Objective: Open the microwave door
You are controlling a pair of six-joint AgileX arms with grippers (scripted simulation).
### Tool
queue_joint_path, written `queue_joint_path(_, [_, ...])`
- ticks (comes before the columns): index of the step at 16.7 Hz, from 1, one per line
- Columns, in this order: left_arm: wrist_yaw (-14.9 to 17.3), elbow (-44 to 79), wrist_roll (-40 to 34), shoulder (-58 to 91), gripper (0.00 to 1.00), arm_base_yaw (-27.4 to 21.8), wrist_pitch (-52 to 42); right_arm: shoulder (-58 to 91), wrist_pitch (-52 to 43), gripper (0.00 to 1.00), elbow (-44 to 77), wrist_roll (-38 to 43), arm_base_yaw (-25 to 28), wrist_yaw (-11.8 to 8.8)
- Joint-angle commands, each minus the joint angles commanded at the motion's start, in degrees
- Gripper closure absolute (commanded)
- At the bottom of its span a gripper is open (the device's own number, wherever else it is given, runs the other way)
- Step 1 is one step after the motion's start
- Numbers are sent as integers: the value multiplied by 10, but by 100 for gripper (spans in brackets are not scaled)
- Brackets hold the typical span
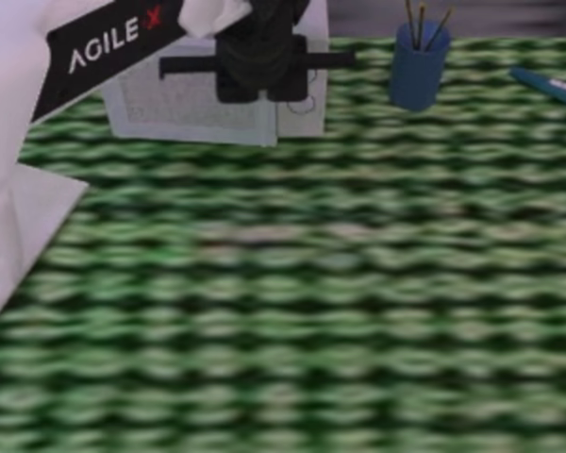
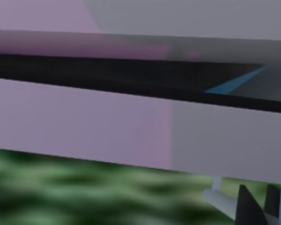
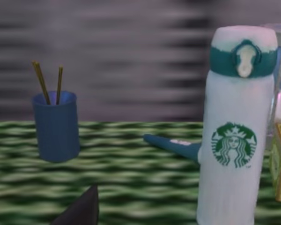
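From where I stand the near table point(image 1: 292, 311) is bare green cloth, and at the far left the left gripper point(image 1: 261, 90) hangs over the front of the microwave point(image 1: 132, 118), right at the microwave door point(image 1: 193, 109), which looks ajar; I cannot tell whether its fingers are open or closed. My worry is that the gripper slips off the door edge, or shoves the light little microwave backward. Farther right stands a blue cup point(image 1: 418, 68) holding thin sticks point(image 1: 422, 26); the right arm is out of sight off the near right side, its gripper state unclear.
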Motion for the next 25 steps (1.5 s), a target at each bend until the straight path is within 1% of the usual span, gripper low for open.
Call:
queue_joint_path(4, [4, -3, -1, 2, 100, -3, 2, 0, 0, 0, 0, 0, 0, 0])
queue_joint_path(11, [22, -79, 47, -49, 100, 3, 42, 0, 0, 0, 0, 0, 0, 0])
queue_joint_path(25, [23, -81, 48, -51, 100, 4, 43, 0, 0, 0, 0, 0, 0, 0])
